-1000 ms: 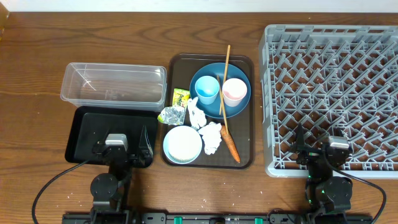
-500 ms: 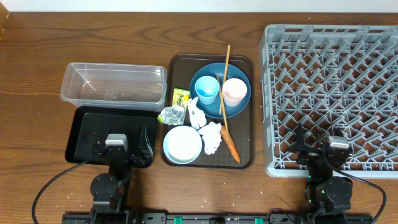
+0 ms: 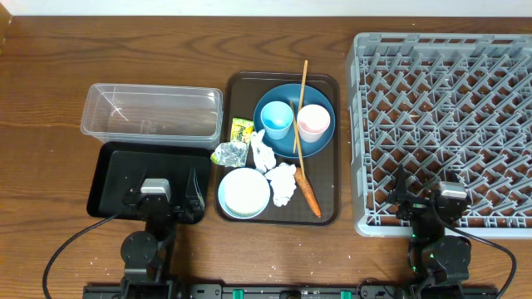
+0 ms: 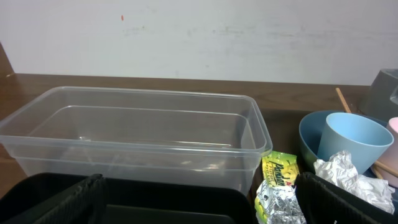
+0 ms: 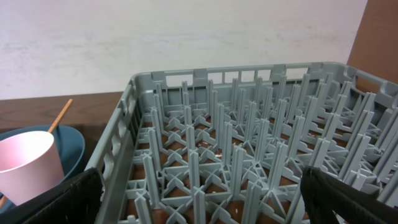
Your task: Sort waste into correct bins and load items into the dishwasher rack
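Dishwasher rack (image 3: 440,124), 3 o'clock on the table (image 3: 50,83): empty. Clear tub (image 3: 152,112) and black tray (image 3: 112,178), 9 o'clock: empty. Brown tray (image 3: 327,178), centre, carries everything, carrot (image 3: 308,197) included. Left fingers (image 4: 62,202) and right fingers (image 5: 56,199) apart, holding nothing. Judged: sorting unstarted; a first pick is needed.

the dark wooden counter (image 3: 50,83) carries a clear tub (image 3: 152,124) at the left, a black tray (image 3: 112,174) just beside it, a brown tray (image 3: 328,166) in the middle, and a grey rack (image 3: 440,108) at the right.

Brown tray (image 3: 326,174) on wooden table (image 3: 50,100) — wall (image 4: 199,37) behind, probably white
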Robot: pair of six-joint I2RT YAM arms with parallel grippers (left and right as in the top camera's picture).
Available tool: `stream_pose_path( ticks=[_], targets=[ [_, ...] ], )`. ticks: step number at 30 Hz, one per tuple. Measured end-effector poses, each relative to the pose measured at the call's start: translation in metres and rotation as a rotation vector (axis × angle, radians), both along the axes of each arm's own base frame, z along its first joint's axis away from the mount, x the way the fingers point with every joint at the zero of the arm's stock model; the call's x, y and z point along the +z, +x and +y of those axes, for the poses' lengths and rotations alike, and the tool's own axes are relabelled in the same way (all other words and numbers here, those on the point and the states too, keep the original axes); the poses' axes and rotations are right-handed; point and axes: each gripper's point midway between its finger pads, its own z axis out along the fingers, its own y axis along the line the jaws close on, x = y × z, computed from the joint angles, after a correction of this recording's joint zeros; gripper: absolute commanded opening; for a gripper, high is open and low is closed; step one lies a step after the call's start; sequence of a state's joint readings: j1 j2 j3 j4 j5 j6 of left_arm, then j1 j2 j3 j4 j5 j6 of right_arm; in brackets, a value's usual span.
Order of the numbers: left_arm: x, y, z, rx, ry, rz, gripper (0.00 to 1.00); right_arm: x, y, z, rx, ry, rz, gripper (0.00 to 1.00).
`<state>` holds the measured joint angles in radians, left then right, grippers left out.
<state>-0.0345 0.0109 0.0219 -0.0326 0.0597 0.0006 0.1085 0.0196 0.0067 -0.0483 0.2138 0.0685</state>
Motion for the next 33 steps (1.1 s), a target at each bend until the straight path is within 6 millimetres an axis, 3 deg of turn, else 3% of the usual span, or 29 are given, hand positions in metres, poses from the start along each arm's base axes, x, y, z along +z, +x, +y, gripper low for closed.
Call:
stream_pose_path(
  ticks=[9,15,20,23,28,33],
  targets=[
    [0.002,0.0,-0.003,-0.016,-0.033,-0.005,0.98,0.0,0.0,0.0,0.0,0.0,0.0,0.99],
    [0.007,-0.006,-0.038,-0.216,-0.106,-0.003,0.98,0.0,0.0,0.0,0.0,0.0,0.0,0.99],
    [0.005,-0.024,-0.059,-0.326,-0.204,0.129,0.98,0.0,0.0,0.0,0.0,0.0,0.0,0.99],
    [0.025,-0.036,-0.063,-0.35,-0.232,0.17,0.98,0.0,0.0,0.0,0.0,0.0,0.001,0.99],
    [0.086,-0.067,-0.067,-0.37,-0.258,0.23,0.98,-0.001,0.0,0.0,0.0,0.0,0.004,0.99],
    [0.137,-0.092,-0.07,-0.368,-0.292,0.404,0.98,-0.001,0.0,0.0,0.0,-0.001,0.004,0.99]
  ],
)
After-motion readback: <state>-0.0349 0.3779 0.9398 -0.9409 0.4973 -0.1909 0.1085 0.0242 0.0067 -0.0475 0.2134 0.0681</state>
